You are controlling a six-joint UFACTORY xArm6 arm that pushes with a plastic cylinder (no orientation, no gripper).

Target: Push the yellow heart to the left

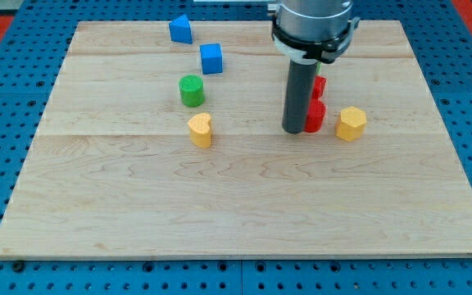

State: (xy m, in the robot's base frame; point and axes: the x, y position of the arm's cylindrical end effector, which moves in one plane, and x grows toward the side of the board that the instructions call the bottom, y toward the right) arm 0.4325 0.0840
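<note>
The yellow heart [200, 129] lies on the wooden board [236, 205] left of centre. My tip [294, 129] rests on the board well to the heart's right, about level with it. The rod touches or nearly touches a red block [315, 115] on its right side. A second red block [319, 85] sits just above that one, partly hidden by the rod.
A green cylinder [191, 90] stands just above the yellow heart. A blue cube [211, 58] and another blue block [180, 29] lie further toward the view's top. A yellow hexagonal block [351, 123] sits right of the red blocks.
</note>
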